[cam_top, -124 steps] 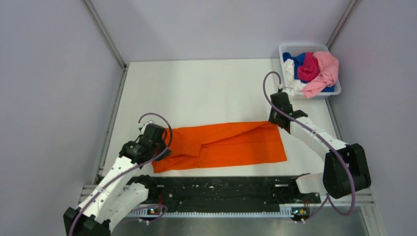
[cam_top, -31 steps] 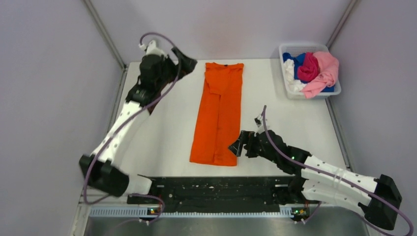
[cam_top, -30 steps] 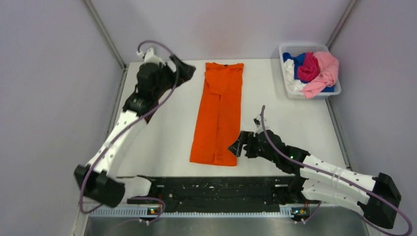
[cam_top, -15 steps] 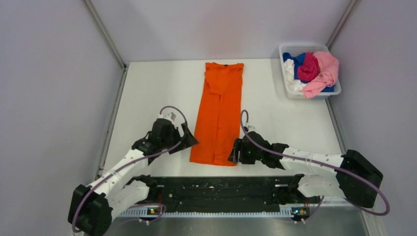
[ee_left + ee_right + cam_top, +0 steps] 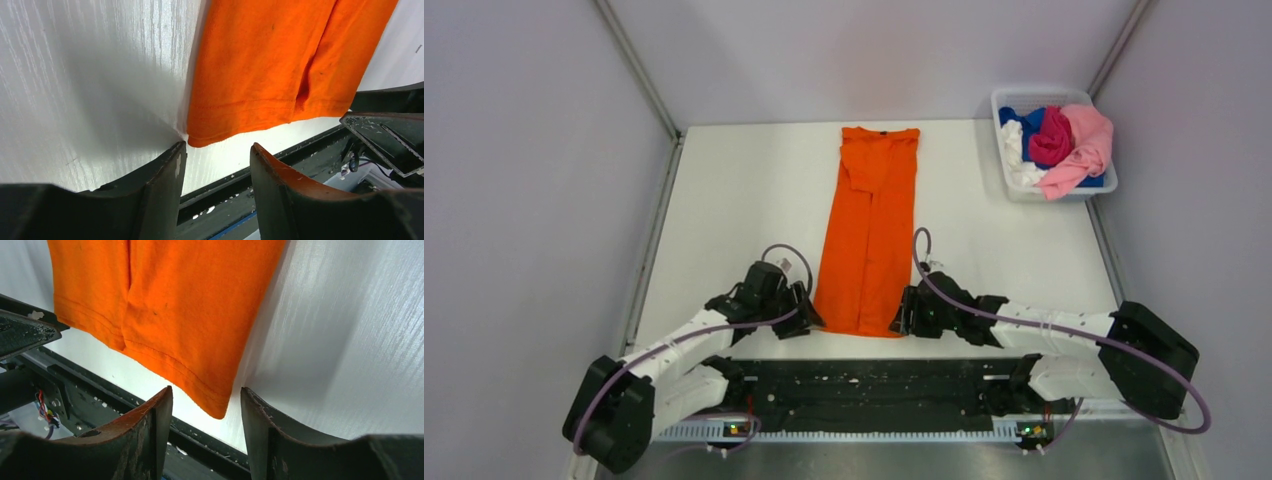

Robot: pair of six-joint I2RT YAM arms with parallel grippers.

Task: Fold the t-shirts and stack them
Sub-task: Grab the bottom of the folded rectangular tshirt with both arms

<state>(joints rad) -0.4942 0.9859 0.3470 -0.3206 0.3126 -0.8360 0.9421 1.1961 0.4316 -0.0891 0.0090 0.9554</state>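
An orange t-shirt [image 5: 870, 232], folded into a long strip, lies flat on the table and runs from the back edge toward me. My left gripper [image 5: 811, 317] sits low at the hem's near left corner [image 5: 196, 140]. It is open, and the corner lies just ahead of its fingertips [image 5: 176, 155]. My right gripper [image 5: 897, 319] is at the near right hem corner [image 5: 218, 411], which lies between its open fingers [image 5: 162, 401]. Neither gripper pinches the cloth. Pink, magenta, blue and white t-shirts [image 5: 1064, 140] are heaped in the bin.
The white plastic bin [image 5: 1004, 100] stands at the table's back right corner. The black base rail [image 5: 874, 385] runs along the near edge just behind both grippers. Grey walls enclose the white table [image 5: 744, 200] on three sides.
The left arm swung from the far back left down to the shirt's near left corner. The right gripper slid in to the near right corner. Both pairs of jaws have narrowed.
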